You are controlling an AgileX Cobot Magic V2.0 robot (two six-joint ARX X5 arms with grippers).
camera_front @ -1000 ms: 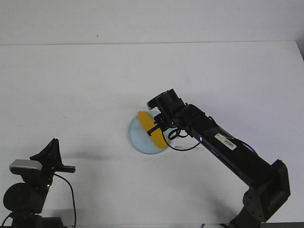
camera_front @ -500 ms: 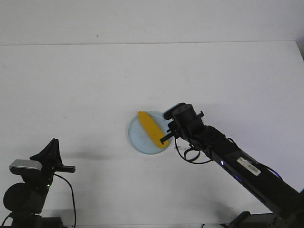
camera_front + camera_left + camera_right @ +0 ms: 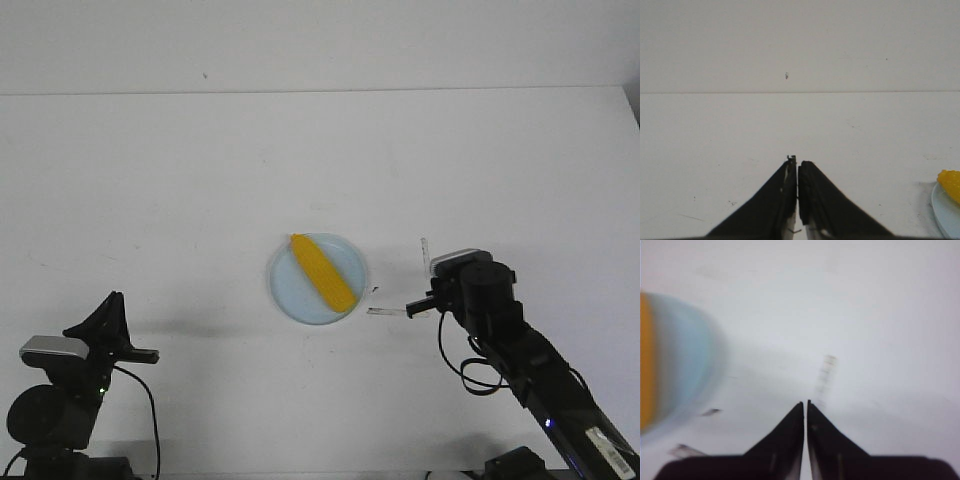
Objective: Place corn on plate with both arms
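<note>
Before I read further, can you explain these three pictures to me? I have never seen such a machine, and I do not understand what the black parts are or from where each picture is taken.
This is a robot with two black arms at a white table. The front view looks forward over the table. The left arm sits folded in the near left corner; the right arm reaches in from the near right.

The other two pictures come from small cameras on the wrists. The two black points in each are the fingers of that arm's gripper: the left gripper and the right gripper. Both are shut and hold nothing. The right wrist picture is blurred.

On the table lies a pale blue plate, and a yellow corn lies slantwise on it. Neither arm touches it.
</note>
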